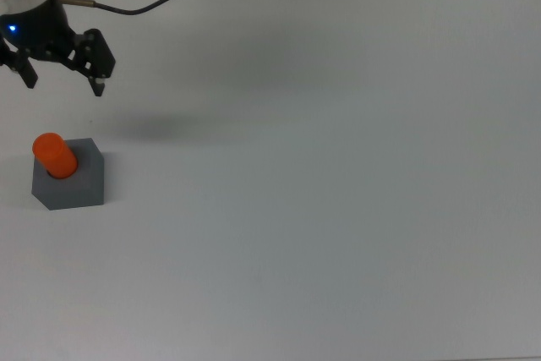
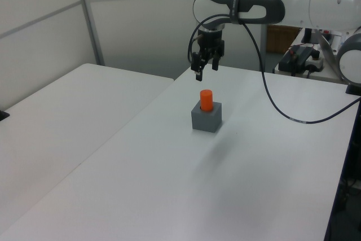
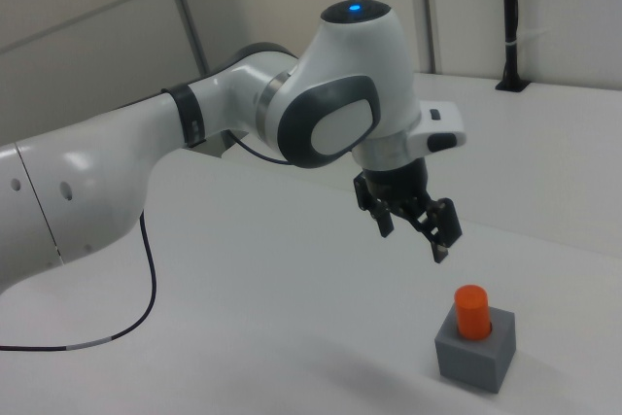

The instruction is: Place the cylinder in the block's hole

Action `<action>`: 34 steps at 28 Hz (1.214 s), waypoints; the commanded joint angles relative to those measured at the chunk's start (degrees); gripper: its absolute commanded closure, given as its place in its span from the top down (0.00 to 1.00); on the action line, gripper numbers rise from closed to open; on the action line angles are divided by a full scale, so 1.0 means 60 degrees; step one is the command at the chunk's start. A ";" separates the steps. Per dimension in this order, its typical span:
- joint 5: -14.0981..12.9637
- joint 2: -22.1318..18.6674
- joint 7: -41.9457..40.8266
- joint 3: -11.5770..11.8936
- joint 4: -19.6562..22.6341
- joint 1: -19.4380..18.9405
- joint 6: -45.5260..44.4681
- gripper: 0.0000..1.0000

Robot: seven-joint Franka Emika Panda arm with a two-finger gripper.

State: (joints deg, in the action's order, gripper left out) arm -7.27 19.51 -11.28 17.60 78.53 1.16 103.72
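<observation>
The orange cylinder [image 1: 54, 155] stands upright in the round hole of the dark grey block [image 1: 76, 185], its upper part sticking out above the top face. The same pair shows as cylinder [image 2: 206, 100] in block [image 2: 206, 119] in the left view, and cylinder [image 3: 472, 311] in block [image 3: 471, 357] in the right view. My gripper [image 1: 66, 86] hangs open and empty in the air, well above the cylinder and clear of it. It also shows as gripper [image 2: 203, 71] and gripper [image 3: 416, 243].
The white table [image 1: 338, 175] carries only the block. A black cable [image 1: 161, 2] loops from the arm over the table's far side. A second white table [image 2: 62, 117] stands at the left view's left, with only a thin seam between the two.
</observation>
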 commanded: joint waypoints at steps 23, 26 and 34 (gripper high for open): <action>0.0640 -0.0058 -0.0156 -0.0077 0.0169 -0.1277 -0.0953 1.00; 0.0640 -0.0058 -0.0156 -0.0077 0.0169 -0.1277 -0.0953 1.00; 0.0655 -0.0058 -0.0156 -0.0062 0.0198 -0.1262 -0.0938 1.00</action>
State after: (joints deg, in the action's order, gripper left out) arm -4.27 19.89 -11.76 17.25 78.85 -6.32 99.19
